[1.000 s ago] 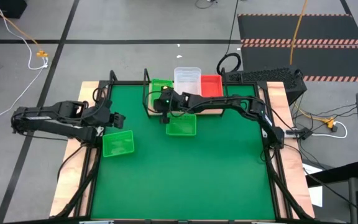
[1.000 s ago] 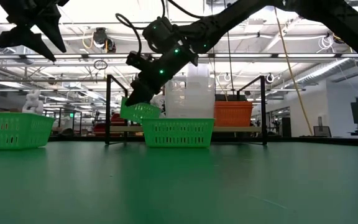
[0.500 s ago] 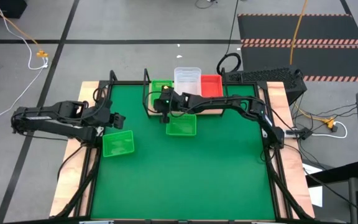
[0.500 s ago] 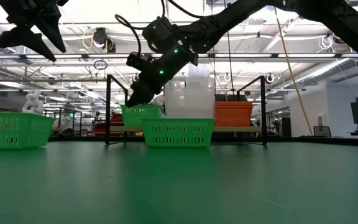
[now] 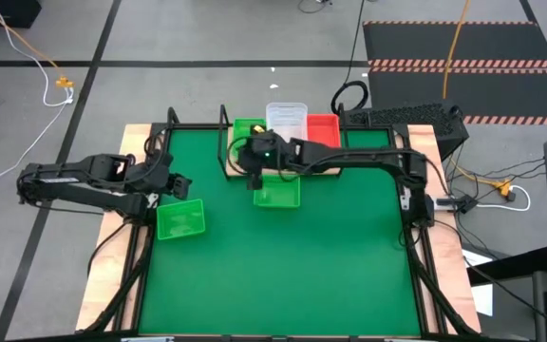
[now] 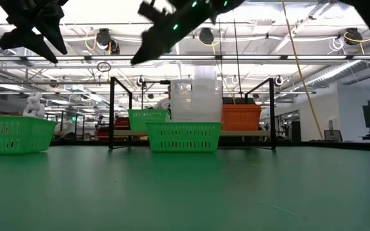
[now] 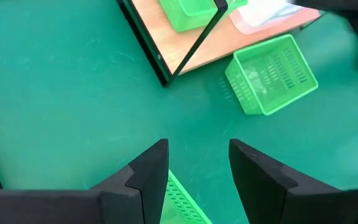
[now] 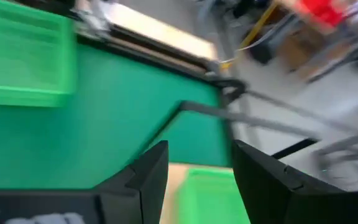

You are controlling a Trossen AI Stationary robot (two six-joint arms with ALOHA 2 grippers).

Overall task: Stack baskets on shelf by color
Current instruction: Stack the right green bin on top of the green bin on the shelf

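We judge these perforated plastic baskets light, stiff and a little slick, best pinched over one thin rim wall, the hold we would choose for the green basket on the mat [image 5: 276, 191] just in front of the shelf [image 5: 325, 169]. Our right gripper [image 5: 254, 172] hangs above the shelf's left end with fingers spread and nothing between them, the green basket on the shelf [image 6: 148, 119] below it beside the clear stack [image 6: 194, 94] and the red basket [image 6: 241, 117]. Our left gripper [image 5: 180, 181], also spread and empty, waits over the mat's left edge, just above another green basket [image 5: 179, 219].
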